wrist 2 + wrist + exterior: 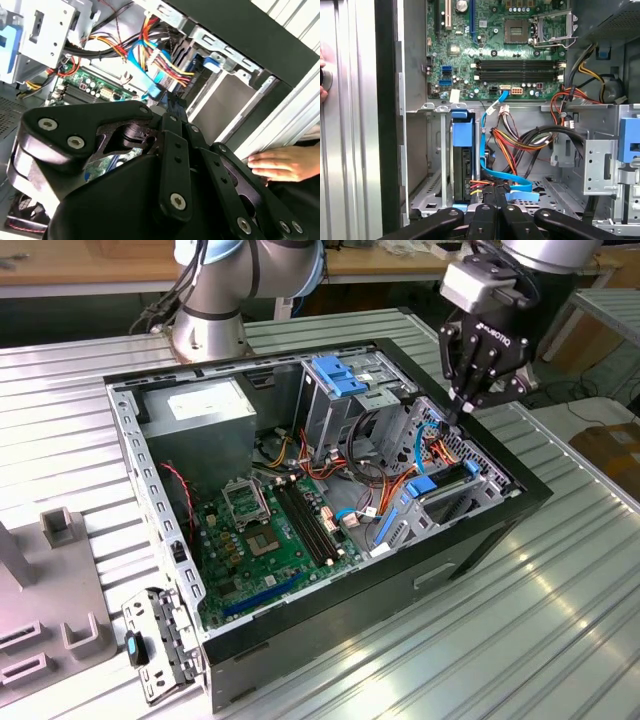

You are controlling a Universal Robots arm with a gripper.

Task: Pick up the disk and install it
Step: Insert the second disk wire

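Ribbed metal tabletop (90, 420) carries your open computer case (500, 525); going from the exterior view's left you pass a grey fixture (50, 590), the green motherboard (270, 540) and tangled orange cables (350, 475). The print ROBOTIQ is readable on your gripper. Your gripper (465, 405) hangs over the drive bay at the right, its fingers drawn close together; whether they grip anything, you cannot tell. The disk (462, 160) stands on edge in that bay, blue-railed, just beside a blue ribbon cable (492, 172). A hand (290, 162) rests on the table.

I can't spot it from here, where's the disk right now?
In the first wrist view the disk stands on edge in the drive bay beside the case's side wall, just ahead of the gripper.
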